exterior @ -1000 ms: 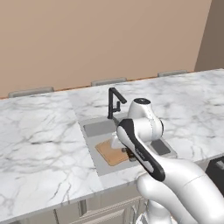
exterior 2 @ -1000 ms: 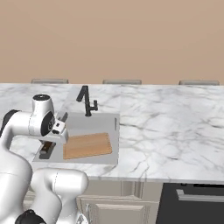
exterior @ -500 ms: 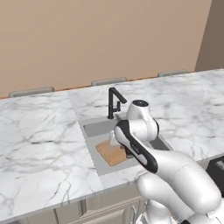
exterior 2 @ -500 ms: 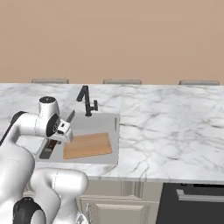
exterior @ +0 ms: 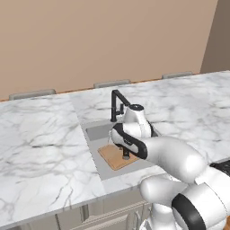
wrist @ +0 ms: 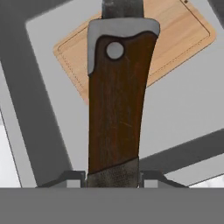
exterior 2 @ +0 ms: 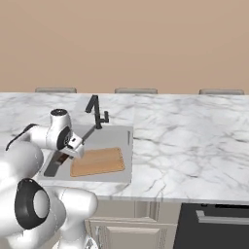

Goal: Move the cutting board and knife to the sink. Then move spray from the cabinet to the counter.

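Now my gripper (exterior 2: 74, 150) has swung right over the sink (exterior 2: 127, 141), fingers clamped on the knife (wrist: 116, 96) above the board (exterior 2: 97, 162); release comes next.

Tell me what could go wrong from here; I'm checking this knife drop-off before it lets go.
1. The fingers pinch only the middle of the knife, so it may swing or slip.
2. It hangs over the cutting board in the sink; on release it may bounce off the board.
3. The faucet stands close to the arm.
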You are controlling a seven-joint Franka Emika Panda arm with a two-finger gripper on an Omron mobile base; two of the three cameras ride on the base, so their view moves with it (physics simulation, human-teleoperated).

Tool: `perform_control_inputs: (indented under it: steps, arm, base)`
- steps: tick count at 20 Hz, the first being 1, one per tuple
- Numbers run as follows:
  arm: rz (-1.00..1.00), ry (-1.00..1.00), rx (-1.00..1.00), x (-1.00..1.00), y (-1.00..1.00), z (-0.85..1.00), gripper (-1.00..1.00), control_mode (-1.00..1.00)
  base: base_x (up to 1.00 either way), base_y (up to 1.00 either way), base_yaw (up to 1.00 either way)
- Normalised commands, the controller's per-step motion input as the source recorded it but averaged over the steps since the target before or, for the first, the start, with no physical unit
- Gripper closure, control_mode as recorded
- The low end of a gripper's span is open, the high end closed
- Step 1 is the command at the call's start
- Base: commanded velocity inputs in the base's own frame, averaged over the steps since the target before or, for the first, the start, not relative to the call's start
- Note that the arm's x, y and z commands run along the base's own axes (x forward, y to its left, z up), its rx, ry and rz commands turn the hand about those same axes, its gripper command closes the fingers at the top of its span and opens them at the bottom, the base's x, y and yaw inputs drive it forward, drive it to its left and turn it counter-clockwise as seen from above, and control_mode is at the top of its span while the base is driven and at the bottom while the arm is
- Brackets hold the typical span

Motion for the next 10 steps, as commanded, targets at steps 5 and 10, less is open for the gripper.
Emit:
perform_control_inputs:
  steps: [5,10]
  arm:
    - [-0.17,0.09,0.02,0.37,0.0,-0.33,1.0,-1.0]
    - [-0.17,0.03,0.06,0.36,0.0,-0.34,1.0,-1.0]
  base:
    - [0.0,0.0,0.0]
    - [0.0,0.0,0.0]
